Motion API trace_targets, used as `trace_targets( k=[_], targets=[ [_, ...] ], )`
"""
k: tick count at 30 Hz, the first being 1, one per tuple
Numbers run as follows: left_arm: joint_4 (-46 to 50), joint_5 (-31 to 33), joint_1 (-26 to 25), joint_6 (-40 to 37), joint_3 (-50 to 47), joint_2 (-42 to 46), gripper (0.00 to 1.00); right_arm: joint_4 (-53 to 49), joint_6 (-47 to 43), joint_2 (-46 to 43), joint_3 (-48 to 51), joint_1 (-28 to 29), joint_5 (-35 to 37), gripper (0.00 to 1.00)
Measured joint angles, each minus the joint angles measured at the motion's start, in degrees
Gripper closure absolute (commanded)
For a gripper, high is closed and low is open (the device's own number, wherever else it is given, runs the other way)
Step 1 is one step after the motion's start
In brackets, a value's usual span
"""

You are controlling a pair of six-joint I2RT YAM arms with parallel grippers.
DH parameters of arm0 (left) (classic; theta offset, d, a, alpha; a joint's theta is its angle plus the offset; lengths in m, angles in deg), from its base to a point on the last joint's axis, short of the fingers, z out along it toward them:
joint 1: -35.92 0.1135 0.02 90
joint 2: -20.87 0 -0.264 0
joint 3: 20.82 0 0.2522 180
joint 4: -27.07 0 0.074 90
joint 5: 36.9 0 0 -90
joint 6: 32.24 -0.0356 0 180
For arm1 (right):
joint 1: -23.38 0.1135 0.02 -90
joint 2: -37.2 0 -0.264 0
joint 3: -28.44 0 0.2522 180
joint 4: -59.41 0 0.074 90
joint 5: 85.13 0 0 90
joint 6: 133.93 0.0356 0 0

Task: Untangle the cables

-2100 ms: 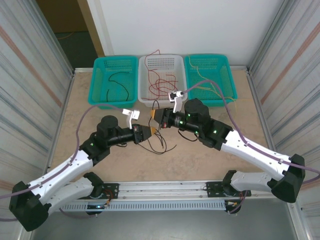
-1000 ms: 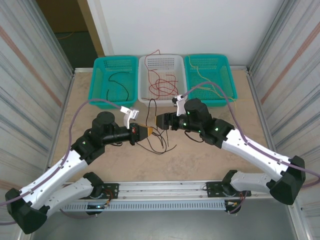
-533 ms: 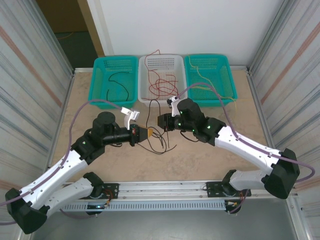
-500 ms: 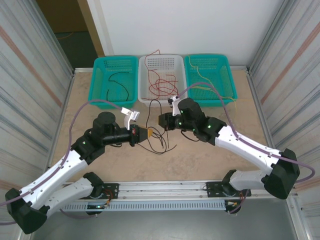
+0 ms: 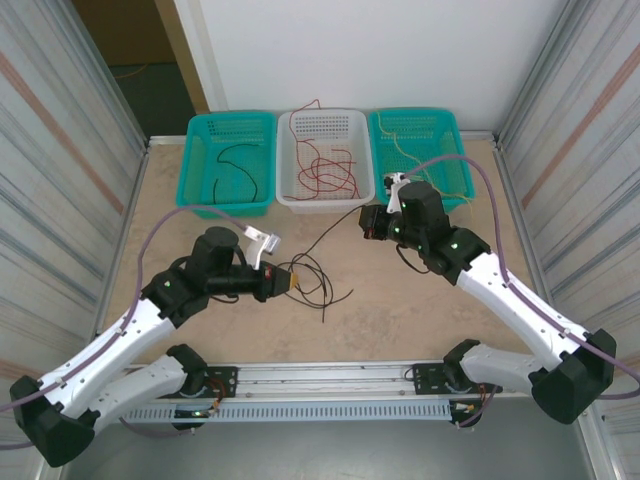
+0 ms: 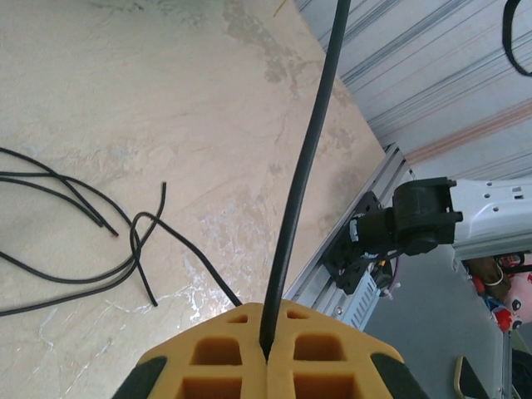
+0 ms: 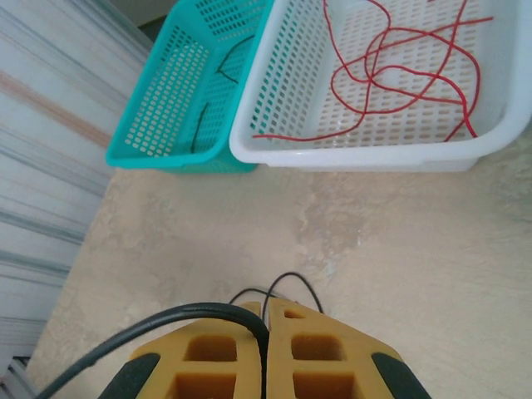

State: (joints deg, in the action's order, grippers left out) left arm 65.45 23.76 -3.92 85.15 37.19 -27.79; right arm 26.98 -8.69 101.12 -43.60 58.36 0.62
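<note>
Two pincers are sharing one black cable (image 5: 333, 233). Nearest the bases, the left pincer (image 6: 267, 326) is clenching it between its yellow pads (image 6: 216, 357), the strand rising straight out of the seam. Just beyond, loose black loops (image 5: 318, 282) are lying slack on the counter (image 5: 400, 300), crossing one another beside that pincer. Farther out, the cable is running in a near-straight line to the right pincer (image 7: 268, 320), which is likewise pinching it tight.

At the far edge, the left teal basket (image 5: 232, 117) is holding a sorted black cable (image 5: 240, 160), the white basket (image 5: 300, 200) the red cables (image 5: 325, 172), and the right teal basket (image 5: 415, 113) the pale yellow cables (image 5: 405, 148).

These wires are looking light, limp and thin, likely slipping through a weak pinch and snagging at crossings. Taking hold near a free end, clear of the crossings, is looking wisest.
</note>
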Motion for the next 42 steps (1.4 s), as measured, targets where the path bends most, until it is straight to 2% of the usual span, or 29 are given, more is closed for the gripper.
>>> trace_targets(
  k=[4,7,9,11,14,22,25,30,34,39,42],
  targets=[
    [1.18,-0.11,0.00,-0.37,0.00,-0.85,1.00,-1.20,-0.17,0.00,0.00,-0.11,-0.68,0.86],
    [1.36,-0.26,0.00,-0.31,0.00,-1.16,1.00,-1.40,-0.63,0.00,-0.02,-0.04,-0.55,0.69],
    [1.33,-0.52,0.00,-0.15,0.00,-1.16,1.00,-2.21,-1.16,0.00,-0.28,0.61,0.26,0.54],
    [1.31,-0.96,0.00,-0.11,0.00,-1.16,1.00,-3.28,-1.64,0.00,-0.76,1.60,1.22,0.46],
    [1.27,-1.18,0.00,0.02,0.00,-1.18,1.00,-4.57,-2.69,-0.17,-1.25,2.89,2.38,0.38],
    [0.44,-1.86,0.35,1.22,0.00,-1.27,1.00,-6.97,-2.97,-2.51,-1.84,4.61,2.29,0.31],
    [-1.42,-3.28,1.68,2.56,0.00,-1.27,1.00,-5.95,-2.97,-2.51,-1.84,7.80,0.46,0.34],
    [-4.94,-5.46,3.37,4.76,0.13,-1.29,1.00,-2.43,-2.56,1.77,-1.84,13.79,-1.51,0.58],
    [-7.43,-7.13,3.96,6.32,1.16,-1.29,1.00,0.33,-2.27,7.37,-1.81,17.51,-2.03,0.68],
    [-9.33,-8.17,6.19,7.37,3.04,-1.33,1.00,2.40,-1.95,11.52,-1.81,20.83,-3.10,0.73],
    [-9.51,-6.56,6.91,7.32,4.66,-1.33,1.00,3.41,-1.42,11.82,-1.81,22.36,-3.10,0.74]
  ],
)
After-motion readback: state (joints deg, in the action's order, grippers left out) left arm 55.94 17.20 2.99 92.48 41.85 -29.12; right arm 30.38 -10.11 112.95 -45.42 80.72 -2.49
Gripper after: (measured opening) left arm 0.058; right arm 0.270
